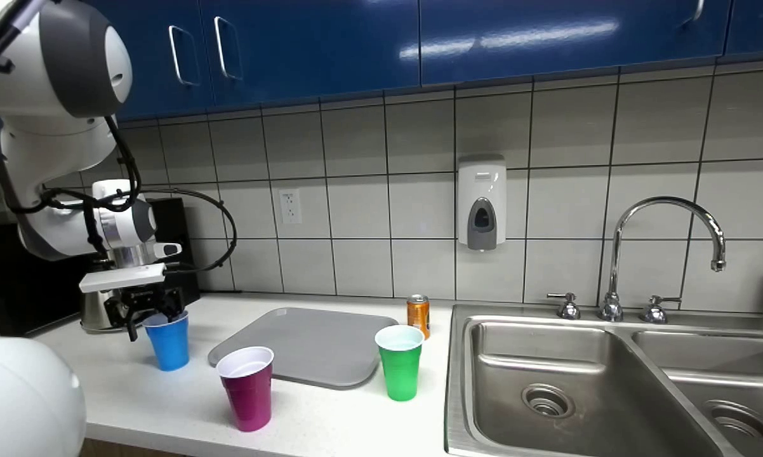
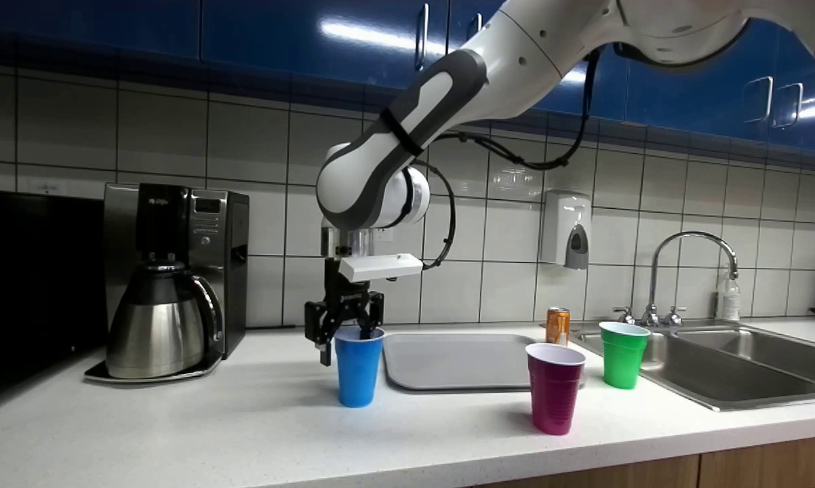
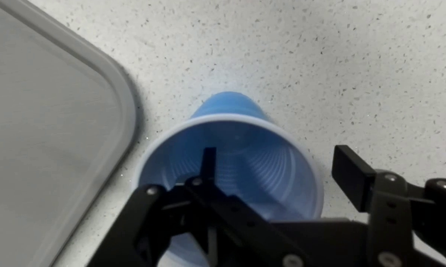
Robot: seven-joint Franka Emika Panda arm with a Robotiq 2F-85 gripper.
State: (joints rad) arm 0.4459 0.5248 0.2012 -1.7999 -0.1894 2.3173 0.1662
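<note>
Blue cup (image 2: 358,373), upright, one finger (image 3: 209,163) of the spread hand (image 3: 278,168) inside, the other outside

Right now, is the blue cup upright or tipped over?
Upright. In both exterior views the blue cup stands on its base on the counter, rim up; the wrist view shows one black finger inside it.

White arm (image 2: 509,85), dark grey bands (image 1: 80,57), looped black cables (image 2: 546,164), black claw (image 3: 278,167), silver screws (image 3: 390,259)

A gap between the blue cup (image 2: 358,371) and the maroon cup (image 2: 555,392) leads to the tray (image 2: 458,362), while the green cup (image 2: 624,357) crowds one corner.
</note>
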